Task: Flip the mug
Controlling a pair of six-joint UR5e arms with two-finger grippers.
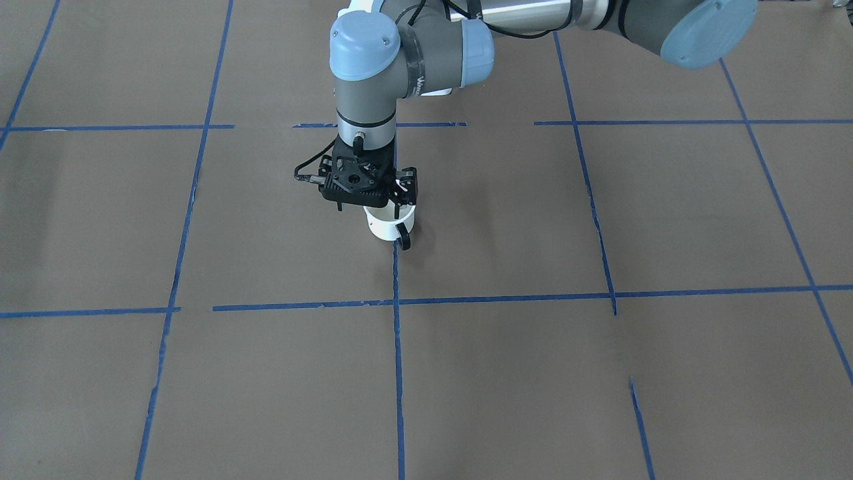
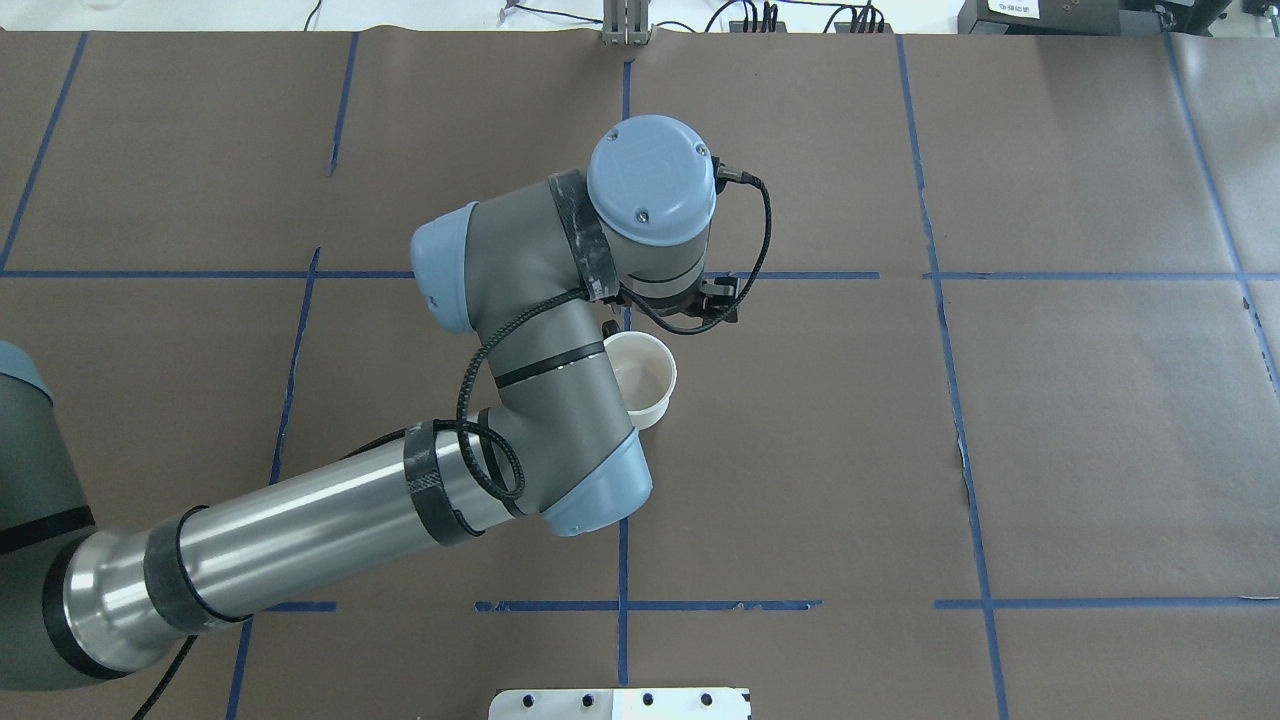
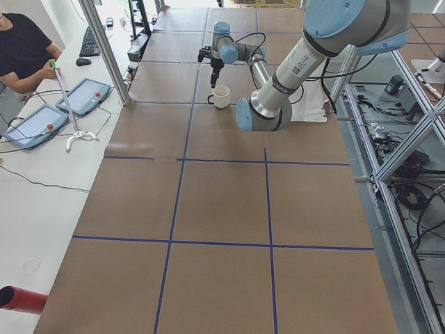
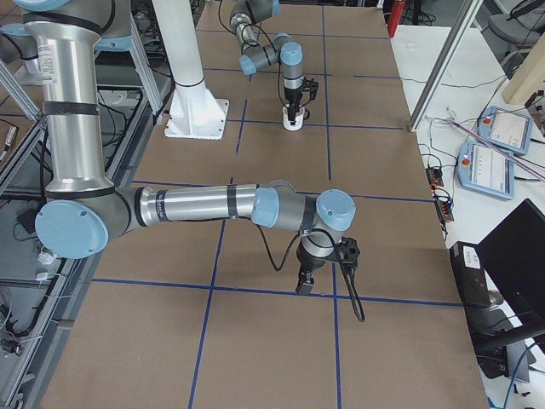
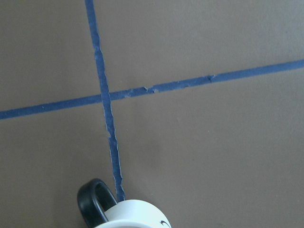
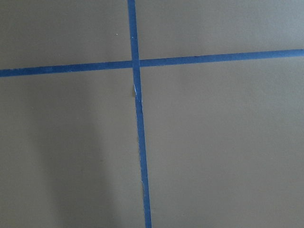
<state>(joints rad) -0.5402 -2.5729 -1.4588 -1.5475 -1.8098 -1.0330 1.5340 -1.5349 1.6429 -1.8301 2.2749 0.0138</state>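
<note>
A small white black-handled mug (image 1: 386, 229) stands upright, far from the edges of the brown counter (image 1: 600, 373). The open left gripper (image 1: 388, 212) above does not grip it.

Item: table (image 1: 266, 387), which we find covered edge to edge in brown paper (image 1: 700, 213). Blue tape (image 1: 398, 373) marks the paper into a grid of large squares, and we note gaps and ragged edges in several lines. On it we count one white mug (image 1: 388, 229), upright, mouth up, standing at a tape line between two crossings, its black handle (image 1: 403, 236) turned toward the operators' side. One white plate (image 2: 620, 703) lies at the robot's edge.
</note>
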